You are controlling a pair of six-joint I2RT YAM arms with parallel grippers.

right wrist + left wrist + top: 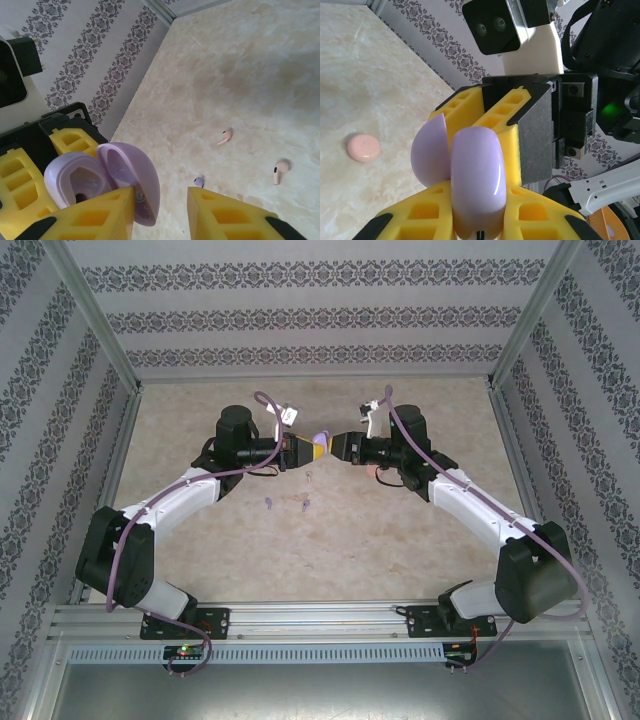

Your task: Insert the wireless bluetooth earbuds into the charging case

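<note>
**Two pincers meet at an open purple case while earbuds lie loose below**

In the overhead view, nearest the arm bases, two purple earbuds [268, 503] lie on the beige surface [400, 540], just below centre frame. The right wrist view shows one purple earbud [199, 181] at lower centre and two pink earbuds [225, 136] to its right, well apart from each other. None of these is in a case.

Further back, at upper centre of the overhead view, the arms meet tip to tip above the surface. The left pincer [477, 220] is clamped on the lower part of the purple charging case [475, 170], whose lid stands open. The right pincer [160, 195] faces it with its fingers apart, a clear gap between them. The edge of the open lid sits in that gap, against the left-hand finger. This pincer carries no earbud.

Beyond them, at middle left of the left wrist view, a pink case [364, 147] rests shut on the surface.

The likely risks come from that lid. If the right pincer narrows here it may catch the lid, snapping it shut or bending the hinge. The case is smooth and rounded, so a sideways push could twist it in the left pincer or knock it free and drop it. The earbuds are tiny and stemmed, so a slightly off-centre pinch could flick one away across the surface.
</note>
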